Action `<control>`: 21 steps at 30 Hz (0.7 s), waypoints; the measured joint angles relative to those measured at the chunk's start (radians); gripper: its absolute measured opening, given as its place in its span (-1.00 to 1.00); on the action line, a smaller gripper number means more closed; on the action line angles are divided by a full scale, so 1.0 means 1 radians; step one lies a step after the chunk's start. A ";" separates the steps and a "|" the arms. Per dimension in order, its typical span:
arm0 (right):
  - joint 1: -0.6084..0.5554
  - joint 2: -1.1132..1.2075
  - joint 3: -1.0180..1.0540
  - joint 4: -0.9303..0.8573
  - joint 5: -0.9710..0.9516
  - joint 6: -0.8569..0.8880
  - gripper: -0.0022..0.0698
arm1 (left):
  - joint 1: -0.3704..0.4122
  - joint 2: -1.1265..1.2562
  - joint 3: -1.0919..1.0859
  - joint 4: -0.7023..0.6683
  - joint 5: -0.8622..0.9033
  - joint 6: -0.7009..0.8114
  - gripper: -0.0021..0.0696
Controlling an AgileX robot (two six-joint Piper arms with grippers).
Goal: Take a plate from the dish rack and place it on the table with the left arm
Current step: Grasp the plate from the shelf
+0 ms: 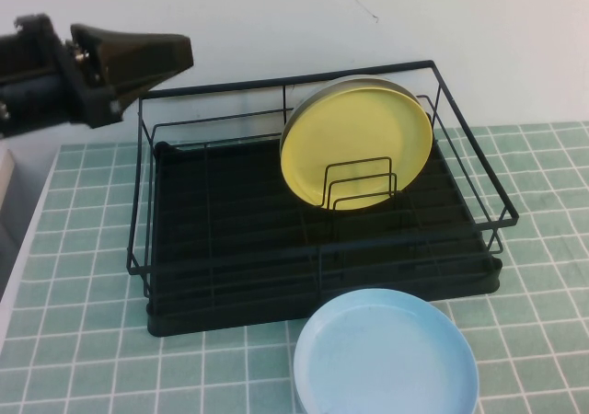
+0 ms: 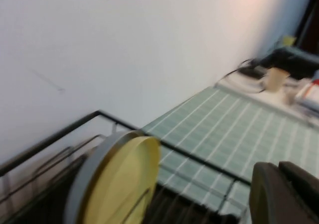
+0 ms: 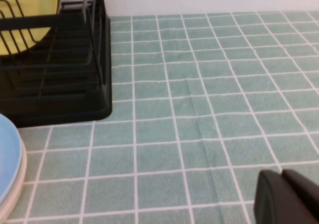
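Note:
The pale-yellow plate (image 1: 359, 138) stands upright in the back right of the black wire dish rack (image 1: 230, 248), held by wire dividers and leaning on a grey-white plate (image 1: 368, 82) behind it. It also shows in the left wrist view (image 2: 124, 179) and the right wrist view (image 3: 30, 5). My left gripper (image 1: 179, 51) is shut and empty, held in the air above the rack's back left corner, well left of the plate. My right gripper (image 3: 281, 173) is shut and empty, low over the green-tiled table (image 3: 199, 109), right of the rack.
A light blue plate (image 1: 386, 354) lies flat on the table in front of the rack, stacked on a paler one (image 3: 15, 194). A white wall stands behind the rack. Bare tiles (image 1: 83, 340) lie left and right of the rack.

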 joint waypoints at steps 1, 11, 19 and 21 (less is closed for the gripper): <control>0.000 0.000 0.000 0.000 0.000 0.000 -0.94 | -0.012 0.003 -0.028 0.056 -0.055 -0.015 -0.95; 0.000 0.000 0.000 0.000 0.000 0.000 -0.94 | -0.271 0.051 -0.193 0.575 -0.473 -0.229 -0.95; 0.000 0.000 0.000 0.000 0.000 0.000 -0.94 | -0.413 0.207 -0.198 0.570 -0.708 -0.184 -0.71; 0.000 0.000 0.000 0.000 0.000 0.000 -0.94 | -0.439 0.245 -0.199 0.549 -0.761 -0.150 -0.49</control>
